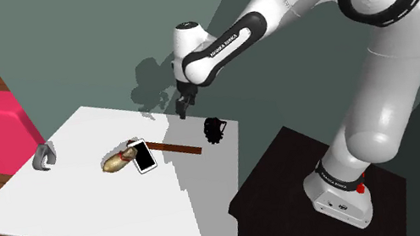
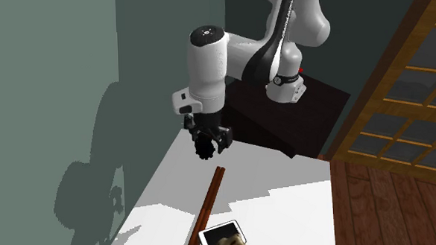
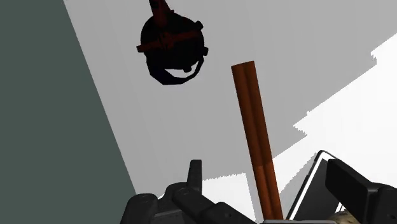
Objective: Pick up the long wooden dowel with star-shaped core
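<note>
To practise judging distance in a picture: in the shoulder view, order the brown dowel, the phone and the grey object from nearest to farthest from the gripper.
1. Brown dowel: its near end lies on the table just below the gripper.
2. Phone: mid-table, further towards the view's left.
3. Grey object: by the table's left edge, plainly farthest.

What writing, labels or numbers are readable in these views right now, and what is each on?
Nothing can be read clearly.
Forearm band: white lettering, too small to read.
Base ring: white lettering, too small to read.
Phone: dark screen, no text showing.
Dowel: no markings.
</note>
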